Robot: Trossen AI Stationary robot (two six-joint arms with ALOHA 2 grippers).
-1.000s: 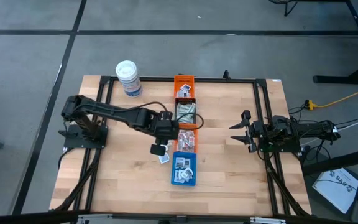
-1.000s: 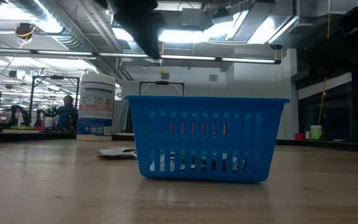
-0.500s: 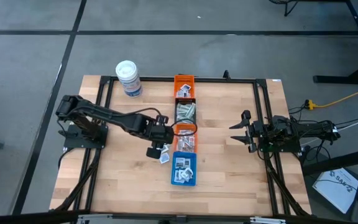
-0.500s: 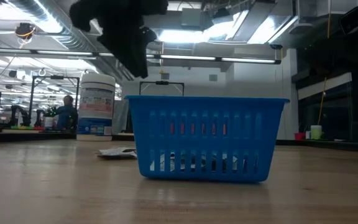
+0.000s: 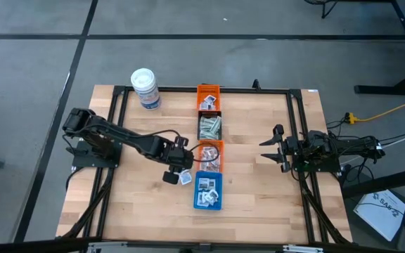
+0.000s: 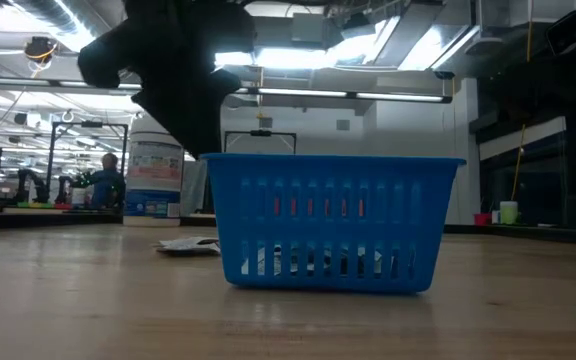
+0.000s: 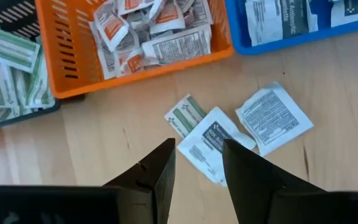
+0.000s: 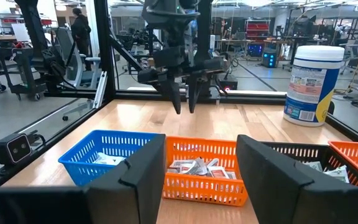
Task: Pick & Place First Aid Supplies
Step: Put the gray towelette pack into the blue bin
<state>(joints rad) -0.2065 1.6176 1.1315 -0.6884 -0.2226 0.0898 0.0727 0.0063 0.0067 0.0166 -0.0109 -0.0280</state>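
Packets (image 7: 222, 140) lie loose beside the orange bin (image 7: 61, 87), so I lower my left gripper (image 7: 197, 168), fingers parted and empty, straddling one edge (not two).

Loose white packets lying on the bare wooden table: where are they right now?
High view: the loose white packets lie on the wooden table, just left of the blue plastic bin and below the nearer orange bin. The open left gripper hangs over them.
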